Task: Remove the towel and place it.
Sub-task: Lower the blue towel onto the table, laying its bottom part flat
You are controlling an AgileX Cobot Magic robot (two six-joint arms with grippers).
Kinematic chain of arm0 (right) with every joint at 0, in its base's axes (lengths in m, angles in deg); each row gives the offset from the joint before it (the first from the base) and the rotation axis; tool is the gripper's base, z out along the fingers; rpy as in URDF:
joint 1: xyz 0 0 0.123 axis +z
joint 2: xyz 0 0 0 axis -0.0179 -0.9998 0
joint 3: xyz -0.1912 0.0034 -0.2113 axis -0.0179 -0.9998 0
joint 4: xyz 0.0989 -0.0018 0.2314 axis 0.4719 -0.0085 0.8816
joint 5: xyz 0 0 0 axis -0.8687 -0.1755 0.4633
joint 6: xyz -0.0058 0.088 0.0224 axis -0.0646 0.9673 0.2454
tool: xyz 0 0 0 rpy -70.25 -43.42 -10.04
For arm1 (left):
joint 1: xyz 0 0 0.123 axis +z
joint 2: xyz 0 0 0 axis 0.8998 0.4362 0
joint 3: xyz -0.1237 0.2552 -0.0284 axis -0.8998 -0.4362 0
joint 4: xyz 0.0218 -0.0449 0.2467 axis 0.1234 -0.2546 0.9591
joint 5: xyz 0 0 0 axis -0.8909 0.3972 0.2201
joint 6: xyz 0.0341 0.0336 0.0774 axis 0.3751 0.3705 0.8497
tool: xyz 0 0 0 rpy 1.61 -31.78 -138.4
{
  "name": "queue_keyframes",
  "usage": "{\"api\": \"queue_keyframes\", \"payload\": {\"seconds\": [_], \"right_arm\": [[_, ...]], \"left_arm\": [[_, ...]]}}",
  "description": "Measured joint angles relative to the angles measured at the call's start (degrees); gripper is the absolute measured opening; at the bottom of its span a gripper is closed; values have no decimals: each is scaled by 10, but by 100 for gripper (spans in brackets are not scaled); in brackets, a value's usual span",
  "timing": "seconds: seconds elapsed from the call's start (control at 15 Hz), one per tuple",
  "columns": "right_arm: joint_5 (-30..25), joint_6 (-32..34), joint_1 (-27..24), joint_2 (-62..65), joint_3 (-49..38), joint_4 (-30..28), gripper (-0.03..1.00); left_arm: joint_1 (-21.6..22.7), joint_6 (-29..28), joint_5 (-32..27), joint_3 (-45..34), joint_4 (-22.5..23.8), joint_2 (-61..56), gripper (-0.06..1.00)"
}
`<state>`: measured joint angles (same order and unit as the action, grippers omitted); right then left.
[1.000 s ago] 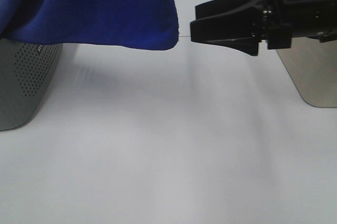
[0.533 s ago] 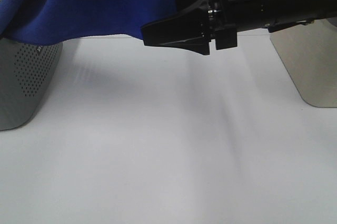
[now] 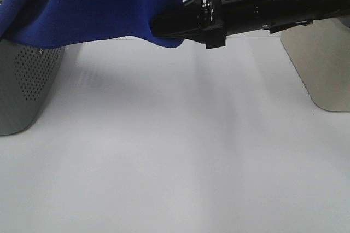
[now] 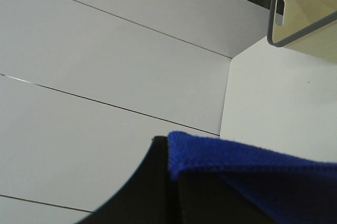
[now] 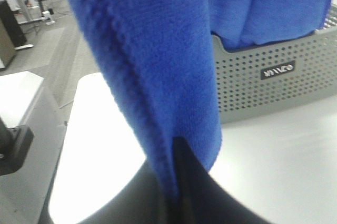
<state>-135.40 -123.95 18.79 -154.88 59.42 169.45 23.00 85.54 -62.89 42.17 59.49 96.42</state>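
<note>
Pulling hard from here could slip the towel (image 3: pixel 98 3) free, I judge, since the right gripper (image 3: pixel 162 27) bites only its lower corner. The cloth also hangs over the grey basket (image 3: pixel 24 80) on the left and may drag it. From the high camera, the right arm reaches level across the middle above the white table (image 3: pixel 175 162), jaws clamped on that corner. The left wrist camera shows the left gripper (image 4: pixel 171 163) clenched on a thin strip of towel edge, raised off the table, which is another shallow hold. The right wrist camera shows the hem pinched between dark fingers (image 5: pixel 184 192), with more blue cloth inside the basket, so a hasty lift might snag or tip it.
</note>
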Motion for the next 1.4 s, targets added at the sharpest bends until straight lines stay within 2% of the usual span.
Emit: {"api": "queue_keyframes", "payload": {"seconds": [0.27,0.33,0.4,0.47,0.53,0.67,0.8,0.87,0.93,1.07,1.2,1.4], "right_arm": [[19,10,0,0,0,5,2],[27,34,0,0,0,5,2],[69,110,0,11,2,-10,2],[96,159,0,25,11,-40,2],[122,223,0,42,26,-87,2],[152,366,0,73,83,-237,2],[152,532,1,86,157,-416,2],[147,612,1,87,197,-527,2],[142,654,1,87,219,-582,2],[114,773,1,87,304,-751,2],[91,827,1,87,383,-878,2],[88,839,1,87,453,-956,2]], "left_arm": [[0,0,0,0,0,0,0],[0,0,0,0,0,0,0],[0,0,0,0,0,0,0],[2,0,1,0,0,0,0],[2,0,3,0,0,0,0],[2,0,21,0,0,0,0],[2,0,49,0,0,2,0],[2,0,63,0,0,6,0],[2,0,70,0,0,8,0],[2,0,103,0,0,18,0],[2,0,147,0,0,29,0],[40,-3,223,0,-17,47,0]]}}
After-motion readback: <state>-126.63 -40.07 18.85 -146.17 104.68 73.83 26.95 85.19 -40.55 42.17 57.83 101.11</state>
